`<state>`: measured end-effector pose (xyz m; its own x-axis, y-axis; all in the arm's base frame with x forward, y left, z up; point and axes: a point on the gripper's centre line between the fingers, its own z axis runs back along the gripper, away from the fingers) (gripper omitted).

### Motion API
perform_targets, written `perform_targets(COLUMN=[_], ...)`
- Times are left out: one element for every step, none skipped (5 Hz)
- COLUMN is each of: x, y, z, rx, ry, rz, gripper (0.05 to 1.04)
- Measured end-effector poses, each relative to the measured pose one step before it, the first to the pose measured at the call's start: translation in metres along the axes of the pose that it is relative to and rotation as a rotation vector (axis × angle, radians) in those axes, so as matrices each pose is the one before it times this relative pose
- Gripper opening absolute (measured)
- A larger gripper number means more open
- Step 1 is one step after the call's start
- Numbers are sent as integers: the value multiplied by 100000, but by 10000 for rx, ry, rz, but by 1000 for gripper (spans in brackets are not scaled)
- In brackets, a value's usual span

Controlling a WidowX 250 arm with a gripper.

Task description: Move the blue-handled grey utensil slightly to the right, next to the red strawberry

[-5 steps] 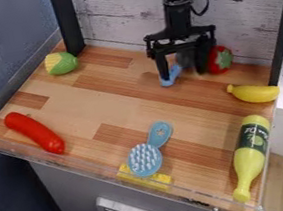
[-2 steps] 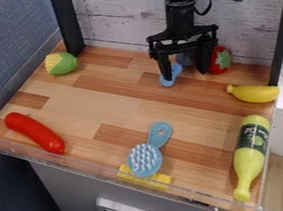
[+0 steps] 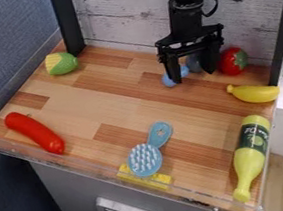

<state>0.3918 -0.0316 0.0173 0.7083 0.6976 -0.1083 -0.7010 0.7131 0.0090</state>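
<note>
Blue toy (image 3: 184, 72) lies towards the back of the counter (image 3: 102, 98), partly hidden by your gripper (image 3: 193, 76). Your fingers (image 3: 211, 61) stand wide, one just in front of it, with no clear grip. You seem to be moving the toy to the right already, and have nudged the red toy fruit (image 3: 232, 60) close beside your fingers.

It was a toy kitchen, shown by the wood-patterned counter (image 3: 96, 102), the play banana (image 3: 255, 93) and corn (image 3: 62, 63), and the gray cabinet front (image 3: 66, 190) at the near side.
</note>
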Motion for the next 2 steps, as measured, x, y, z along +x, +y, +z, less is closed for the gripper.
perform_targets(x=[-671, 205], y=[187, -444], z=[-1285, -11], rx=[79, -44], ry=[208, -180], rz=[-267, -686], gripper=[999, 925])
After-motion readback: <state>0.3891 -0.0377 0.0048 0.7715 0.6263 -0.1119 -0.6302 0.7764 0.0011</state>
